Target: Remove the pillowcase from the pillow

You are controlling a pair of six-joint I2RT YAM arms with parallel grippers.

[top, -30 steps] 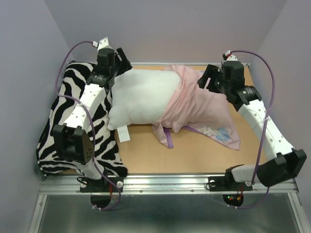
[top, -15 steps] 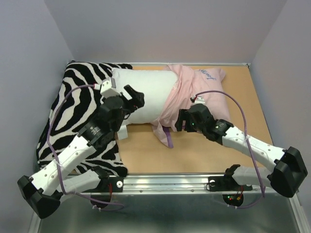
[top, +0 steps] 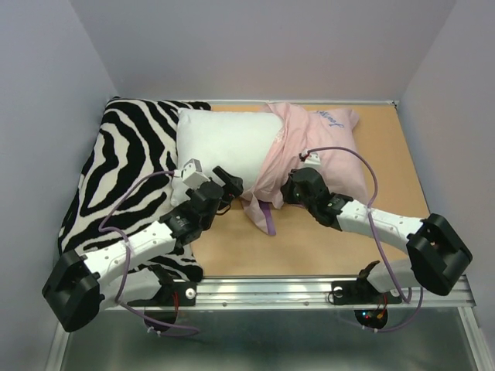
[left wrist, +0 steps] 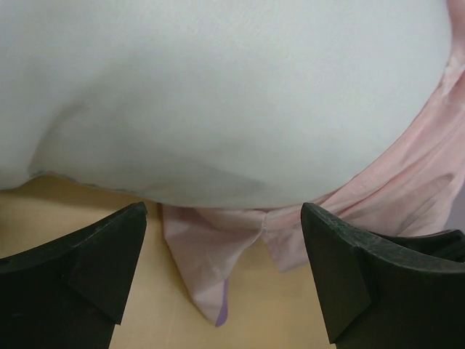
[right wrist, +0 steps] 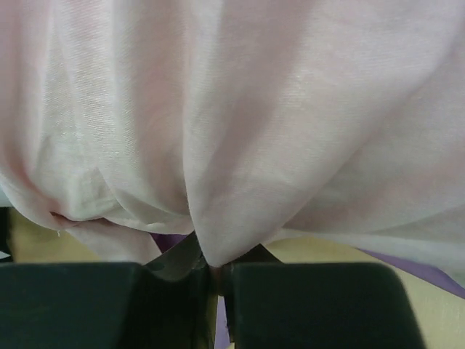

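Note:
The white pillow (top: 224, 147) lies at the back of the table, its right half inside the pale pink pillowcase (top: 321, 151). The pillowcase's loose hem hangs over the pillow's near edge with a purple strip showing. My right gripper (top: 285, 193) is at that hem, shut on a pinch of pink fabric (right wrist: 216, 270); the pillowcase (right wrist: 254, 109) fills the right wrist view. My left gripper (top: 230, 192) is open at the pillow's near edge. In the left wrist view, the left gripper (left wrist: 221, 273) faces the pillow (left wrist: 218, 94) and a hanging flap of pillowcase (left wrist: 211, 247), touching neither.
A black-and-white zebra-striped cloth (top: 124, 162) covers the left side of the wooden table (top: 325, 247), under the left arm. Purple-grey walls close in the left, back and right. A metal rail (top: 294, 290) runs along the near edge.
Both arms came from the pillow's far side down to its near edge. The right gripper shut on the pillowcase hem. The left gripper opened wider.

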